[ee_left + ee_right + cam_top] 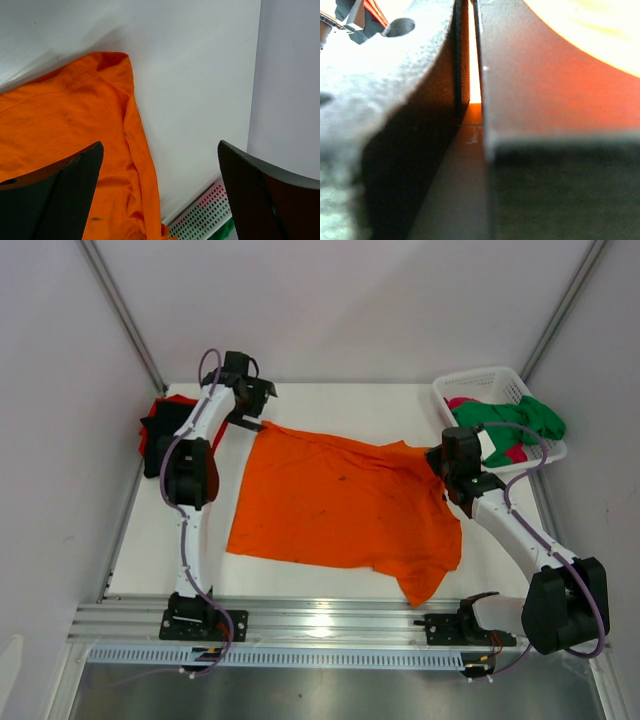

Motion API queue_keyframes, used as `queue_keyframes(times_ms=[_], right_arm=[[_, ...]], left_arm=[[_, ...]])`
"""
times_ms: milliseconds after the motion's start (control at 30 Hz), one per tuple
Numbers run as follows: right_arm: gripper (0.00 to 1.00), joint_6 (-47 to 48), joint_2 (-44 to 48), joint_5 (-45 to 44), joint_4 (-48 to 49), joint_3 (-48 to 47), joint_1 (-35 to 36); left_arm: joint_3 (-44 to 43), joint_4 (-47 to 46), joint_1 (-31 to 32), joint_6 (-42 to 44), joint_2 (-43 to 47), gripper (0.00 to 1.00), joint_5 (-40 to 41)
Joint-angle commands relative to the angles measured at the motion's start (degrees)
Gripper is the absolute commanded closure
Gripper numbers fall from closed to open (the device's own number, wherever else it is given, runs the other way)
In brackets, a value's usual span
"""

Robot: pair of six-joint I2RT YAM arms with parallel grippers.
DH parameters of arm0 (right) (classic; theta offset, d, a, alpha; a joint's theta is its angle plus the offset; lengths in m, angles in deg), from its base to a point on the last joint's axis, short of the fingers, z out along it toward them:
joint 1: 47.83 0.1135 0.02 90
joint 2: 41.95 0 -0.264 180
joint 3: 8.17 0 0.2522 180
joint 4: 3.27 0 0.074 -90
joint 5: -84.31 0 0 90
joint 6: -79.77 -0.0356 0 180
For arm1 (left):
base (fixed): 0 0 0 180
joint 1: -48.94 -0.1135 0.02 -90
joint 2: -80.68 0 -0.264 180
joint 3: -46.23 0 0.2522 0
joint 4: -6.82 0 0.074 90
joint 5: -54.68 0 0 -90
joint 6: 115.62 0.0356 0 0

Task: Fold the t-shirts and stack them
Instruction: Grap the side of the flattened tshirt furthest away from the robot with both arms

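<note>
An orange t-shirt [340, 505] is spread wide on the white desk [330, 400], filling most of the middle. Its body lies flat with a few shallow creases, and one sleeve is turned toward the near edge on the right.

The shirt's far right corner is drawn up off the desk into a small peak, where it is pinched by the right fingers [438, 472]. In the right wrist view these fingers are pressed almost together, with only a thin strip of orange cloth seen in the slit between them.

The left fingers [257, 408] are held over the far left corner of the shirt and are spread wide. In the left wrist view one dark finger [60, 195] is seen above the orange cloth [60, 125] and the other above bare desk, with nothing gripped between them. Whether the cloth is touched by a fingertip cannot be told.

A white lattice basket [470, 378] is set at the far right corner of the desk. A green t-shirt [530, 418] is draped over its right rim, and a pink t-shirt [462, 403] is bunched inside beneath it.

At the far left edge, behind the left arm, a red t-shirt [180, 400] and a black t-shirt [155, 440] are lying touching each other, partly hidden by the arm.
</note>
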Motion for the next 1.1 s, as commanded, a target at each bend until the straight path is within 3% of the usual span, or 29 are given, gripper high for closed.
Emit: queue_keyframes(times_ms=[0, 167, 300, 467, 767, 1000, 1067], right_arm=[[1.0, 0.5, 0.9, -1.4, 0.2, -2.7, -0.2], [1.0, -0.4, 1.6, -1.1, 0.3, -2.3, -0.2], [1.0, -0.6, 2.4, -0.5, 0.6, -1.3, -0.2], [1.0, -0.5, 3.2, -0.1, 1.0, -0.7, -0.2], [1.0, -1.3, 4.2, 1.2, 2.3, 0.5, -0.2], [1.0, -1.5, 5.1, 1.9, 2.7, 1.3, -0.2], [1.0, -1.7, 5.2, 2.2, 3.1, 1.4, -0.3]], left_arm=[[0.3, 0.3, 1.0, -1.0, 1.0, 0.03, 1.0], [1.7, 0.3, 2.5, 2.7, 3.0, 0.03, 1.1], [2.4, 0.9, 3.9, 10.5, 5.5, 0.03, 1.8], [7.5, 1.4, 6.0, 21.3, 9.7, 0.03, 2.9], [18.7, 8.9, 7.8, 32.1, 19.0, 0.03, 4.5], [44.9, 1.3, 9.0, 33.6, 30.2, 0.03, 3.5], [48.2, -0.9, 9.1, 33.5, 31.9, 0.03, 2.0]])
